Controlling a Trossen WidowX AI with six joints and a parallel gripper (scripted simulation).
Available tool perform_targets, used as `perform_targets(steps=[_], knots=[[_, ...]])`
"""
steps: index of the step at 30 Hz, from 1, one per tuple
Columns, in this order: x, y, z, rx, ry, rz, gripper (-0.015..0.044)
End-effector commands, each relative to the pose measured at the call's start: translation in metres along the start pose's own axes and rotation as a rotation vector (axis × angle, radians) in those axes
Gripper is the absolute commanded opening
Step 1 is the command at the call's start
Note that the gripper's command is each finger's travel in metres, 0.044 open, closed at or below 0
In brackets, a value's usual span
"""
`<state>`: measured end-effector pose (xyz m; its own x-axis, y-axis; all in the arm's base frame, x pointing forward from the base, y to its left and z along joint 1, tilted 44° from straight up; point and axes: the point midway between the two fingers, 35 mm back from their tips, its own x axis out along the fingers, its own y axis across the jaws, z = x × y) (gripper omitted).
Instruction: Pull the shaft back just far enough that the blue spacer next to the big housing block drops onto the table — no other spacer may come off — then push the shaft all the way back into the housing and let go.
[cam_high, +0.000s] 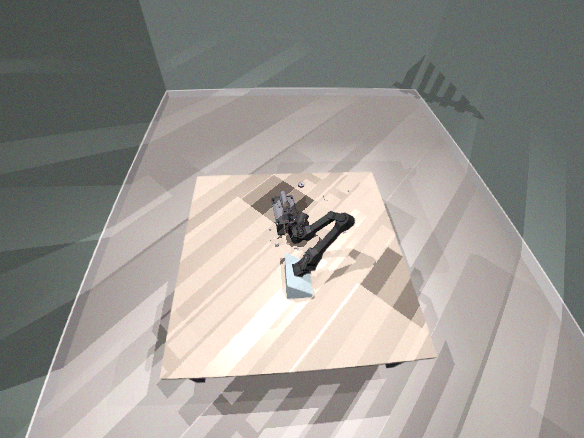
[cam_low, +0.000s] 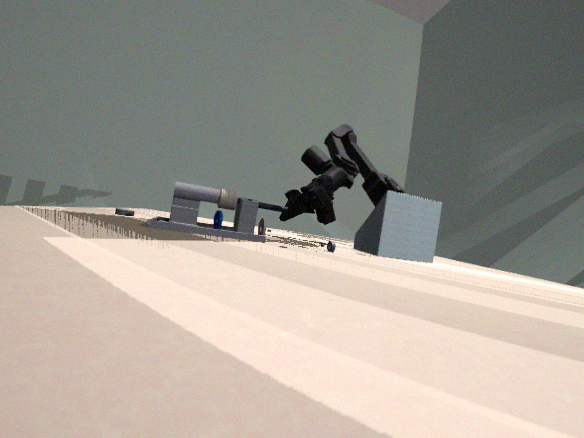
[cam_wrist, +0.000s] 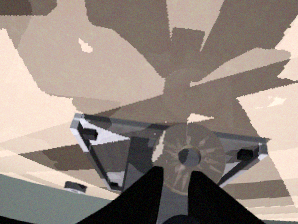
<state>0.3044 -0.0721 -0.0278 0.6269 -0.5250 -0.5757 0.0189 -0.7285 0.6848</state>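
The big housing block carries a grey cylinder, with a beige ring against its end. A smaller block stands nearer the arm on the same base. The blue spacer stands on edge low between the blocks, below the ring and off the shaft line. The dark shaft slants slightly down from the smaller block to my gripper, which is shut on its outer end. A beige disc stands low by the base's near end. The shaft's inner end is hidden.
The pale blue wedge-shaped block sits under the arm's base. A small grey round part lies below the gripper. Another dark round part lies past the housing. Small bits lie around the fixture.
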Motion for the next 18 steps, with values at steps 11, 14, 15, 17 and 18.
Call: perform_targets(steps=[11, 14, 15, 17, 18], knots=[[0.0021, 0.0012, -0.0055, 0.006, 0.012, 0.0, 0.0], [0.0019, 0.0012, -0.0053, 0.006, 0.012, 0.0, 0.0], [0.0018, 0.0012, -0.0052, 0.006, 0.012, 0.0, 0.0], [0.0017, 0.0012, -0.005, 0.006, 0.012, 0.0, 0.0], [0.0016, 0.0012, -0.005, 0.006, 0.012, 0.0, 0.0]])
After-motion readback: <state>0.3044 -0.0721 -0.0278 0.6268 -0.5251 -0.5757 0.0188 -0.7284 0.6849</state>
